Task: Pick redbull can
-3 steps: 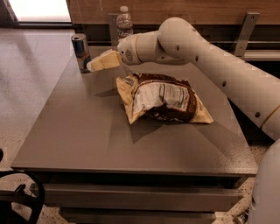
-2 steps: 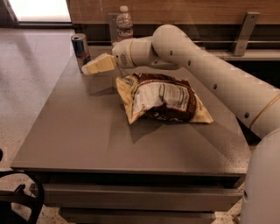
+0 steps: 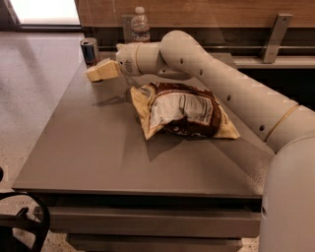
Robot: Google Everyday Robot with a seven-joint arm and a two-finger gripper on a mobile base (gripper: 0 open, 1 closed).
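Redbull can, blue and silver with a shiny top, upright at the far left corner of the grey surface, close to the back edge. Just in front of it and slightly to its right, the pale yellow hand of the robot's white arm, raised a little above the surface and pointing left toward that corner, its shadow falling on the grey top below. Can standing outside the hand, nothing visible in its hold. The hand is fully open; cannot tell from this angle whether it touches the can.

Arm reaching in from the lower right and stretching across the back half of the surface, its wrist passing beside the far edge of a crumpled snack bag. Bag lying flat near the middle of the surface, brown and cream with a white label panel, well apart from the can.

1 clear plastic water bottle with a white cap standing at the back, right of the can and behind the wrist, taller than the can. Beyond it, a wood-panelled wall and a metal bracket at the far right. Pale speckled floor left of the surface. In the lower left corner, part of a black curved object, too cut off to identify.
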